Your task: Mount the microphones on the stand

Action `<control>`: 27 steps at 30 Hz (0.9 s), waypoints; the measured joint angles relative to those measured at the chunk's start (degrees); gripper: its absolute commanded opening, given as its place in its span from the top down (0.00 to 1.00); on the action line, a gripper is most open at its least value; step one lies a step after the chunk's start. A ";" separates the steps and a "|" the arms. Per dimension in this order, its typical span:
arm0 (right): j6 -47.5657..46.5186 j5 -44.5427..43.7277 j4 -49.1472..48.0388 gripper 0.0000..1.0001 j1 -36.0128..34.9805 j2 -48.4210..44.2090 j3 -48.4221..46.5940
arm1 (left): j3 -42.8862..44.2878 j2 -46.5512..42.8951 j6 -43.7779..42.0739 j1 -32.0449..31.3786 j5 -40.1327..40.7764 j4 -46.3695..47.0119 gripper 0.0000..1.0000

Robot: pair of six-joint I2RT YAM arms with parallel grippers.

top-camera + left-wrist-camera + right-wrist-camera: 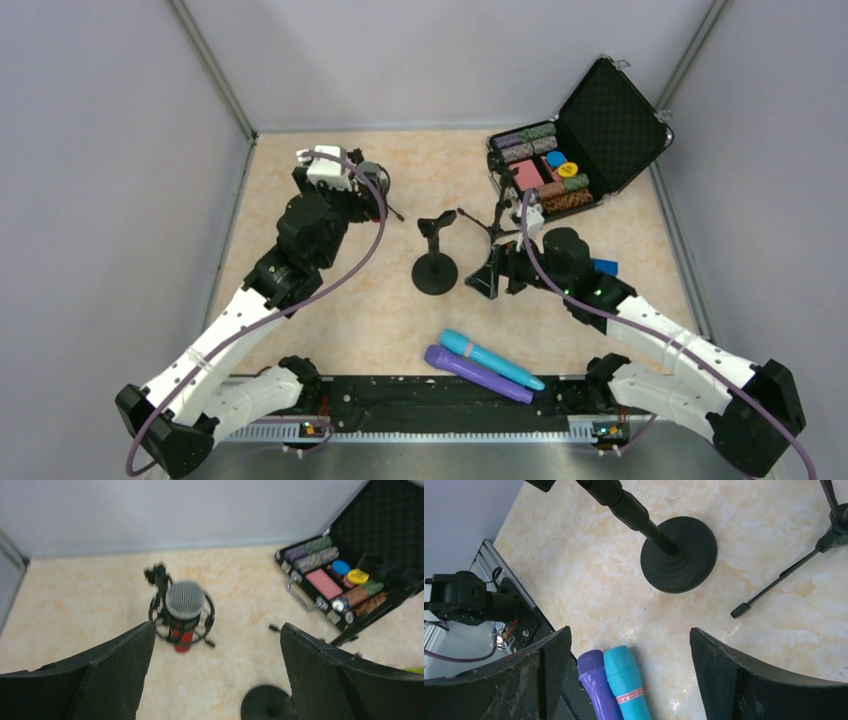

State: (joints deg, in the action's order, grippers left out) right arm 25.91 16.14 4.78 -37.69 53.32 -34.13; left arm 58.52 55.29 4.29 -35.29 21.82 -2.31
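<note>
The glittery red microphone with a silver head (184, 611) stands in a black ring mount on a small stand at the far left (376, 180). My left gripper (217, 627) is open and empty just short of it (348, 196). A black round-base stand (435, 270) stands mid-table and shows in the right wrist view (679, 552). A thin tripod stand (490, 222) is behind it. The light blue microphone (492, 360) and the purple microphone (477, 373) lie side by side near the front edge. My right gripper (629, 632) is open and empty beside the round-base stand.
An open black case of poker chips (570, 150) sits at the back right, also in the left wrist view (345, 580). A small blue object (603, 267) lies beside the right arm. Grey walls enclose the table on three sides.
</note>
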 measured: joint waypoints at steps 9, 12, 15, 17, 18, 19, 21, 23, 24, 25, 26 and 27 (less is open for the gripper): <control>-1.14 3.02 4.79 0.14 0.00 -1.81 0.00 | -13.49 -8.66 18.60 0.11 4.61 -13.51 0.01; -1.49 5.22 7.43 0.14 0.00 -2.73 0.00 | -14.82 -10.21 23.67 0.17 4.48 -16.17 0.01; -1.68 7.43 10.67 0.14 -0.07 -4.00 0.00 | -16.55 -11.15 27.78 0.22 3.52 -16.96 0.01; -1.79 8.35 12.72 0.14 -0.50 -5.16 0.04 | -18.71 -11.82 30.60 0.24 2.93 -17.51 0.01; -1.86 8.59 13.29 0.14 -0.85 -5.81 0.26 | -19.63 -12.00 31.69 0.26 2.71 -17.79 0.01; -1.88 8.76 13.73 0.14 -1.18 -6.43 0.52 | -20.68 -12.20 32.76 0.26 2.58 -17.99 0.01; -1.95 8.87 14.95 0.14 -1.97 -7.65 1.46 | -22.62 -12.41 34.77 0.28 2.10 -18.29 0.01; -2.14 9.18 16.17 0.14 -2.43 -8.24 2.10 | -23.89 -12.33 36.09 0.26 1.60 -18.43 0.01; -2.38 9.44 16.79 0.14 -2.49 -8.26 2.23 | -24.28 -12.22 36.41 0.26 1.53 -18.45 0.01; -2.67 9.49 17.42 0.14 -2.69 -8.26 2.23 | -24.48 -11.89 36.79 0.26 1.51 -18.51 0.01; -3.17 9.44 18.29 0.14 -2.82 -8.26 2.21 | -24.48 -11.41 37.18 0.26 1.53 -18.56 0.01; -3.45 9.40 18.71 0.14 -3.15 -8.26 2.19 | -24.46 -10.93 37.51 0.26 1.57 -18.51 0.01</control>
State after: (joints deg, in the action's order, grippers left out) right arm 22.46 25.54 23.49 -40.84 45.06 -31.94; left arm 34.06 44.36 41.80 -35.03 23.40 -20.82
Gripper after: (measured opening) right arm 0.858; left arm 0.991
